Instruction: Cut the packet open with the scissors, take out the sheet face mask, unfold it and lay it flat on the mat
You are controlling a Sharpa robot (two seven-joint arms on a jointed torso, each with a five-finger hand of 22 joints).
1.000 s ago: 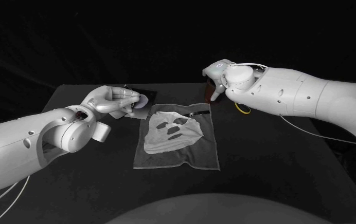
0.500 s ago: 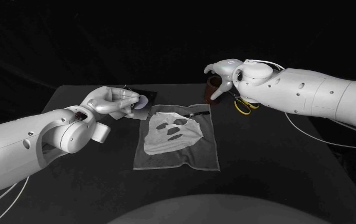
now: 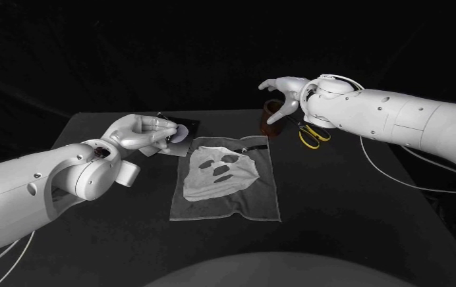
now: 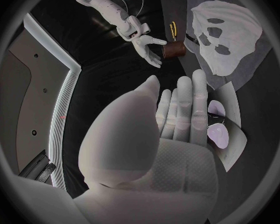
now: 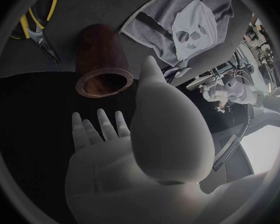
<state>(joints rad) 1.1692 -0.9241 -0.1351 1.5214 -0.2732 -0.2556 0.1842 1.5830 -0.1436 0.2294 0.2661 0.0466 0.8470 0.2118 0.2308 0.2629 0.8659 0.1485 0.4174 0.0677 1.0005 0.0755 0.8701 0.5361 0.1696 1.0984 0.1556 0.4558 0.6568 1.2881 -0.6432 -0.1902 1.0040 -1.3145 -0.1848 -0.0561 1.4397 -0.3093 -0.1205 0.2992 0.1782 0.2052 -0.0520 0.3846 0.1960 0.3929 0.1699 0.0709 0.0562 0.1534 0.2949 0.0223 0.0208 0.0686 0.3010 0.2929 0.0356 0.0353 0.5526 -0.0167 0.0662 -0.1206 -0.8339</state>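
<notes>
Both arms are smooth, rounded white shells, the left arm [image 3: 53,182] and the right arm [image 3: 389,112] alike, dotted with small dark recessed screws [image 3: 386,109] and swelling to a bulbous joint at the wrist. The left hand [image 3: 142,131] and right hand [image 3: 285,93] are silvery grey, with a fine dotted texture across the palm [image 4: 177,159]. A thin white cable [image 3: 399,178] runs beneath the right arm.
</notes>
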